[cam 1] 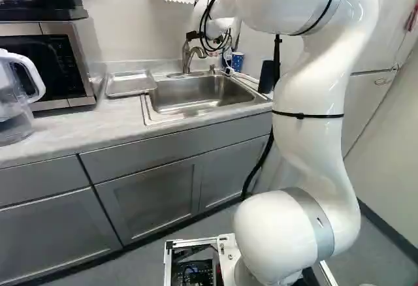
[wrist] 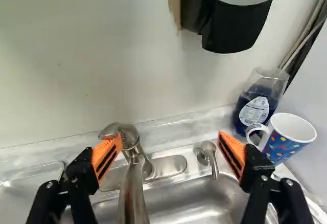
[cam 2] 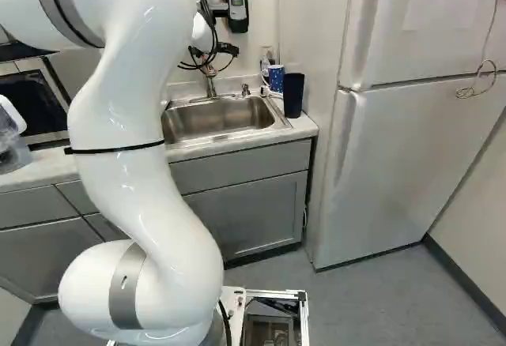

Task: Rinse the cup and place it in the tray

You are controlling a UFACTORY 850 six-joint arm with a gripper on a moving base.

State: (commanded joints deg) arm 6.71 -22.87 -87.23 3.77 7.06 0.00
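Above the faucet stands my gripper (cam 2: pixel 212 55). The wrist view shows the gripper (wrist: pixel 170 141) open, its orange-padded fingers wide apart with nothing gripped. The faucet (wrist: pixel 134 183) lies beyond and between them. A blue mug with coloured dots (wrist: pixel 286 141), also the blue cup (cam 2: pixel 276 77) in the right base view, stands at the sink's back corner, outside the fingers and untouched. Its handle faces the soap pump. The sink (cam 1: pixel 196 96) is steel, and nothing shows inside its visible part. Beside it on the counter lies a flat metal tray (cam 1: pixel 129 85) with no objects on it.
A blue bottle (wrist: pixel 259 101) stands beside the mug, and a soap pump (wrist: pixel 207 155) by the faucet. A tall dark container (cam 2: pixel 293 93) is at the counter's end, near the fridge (cam 2: pixel 395 148). A wall dispenser (wrist: pixel 235 24) hangs above. Microwave (cam 1: pixel 75 57) and pitcher (cam 1: pixel 16 96) stand beyond the tray.
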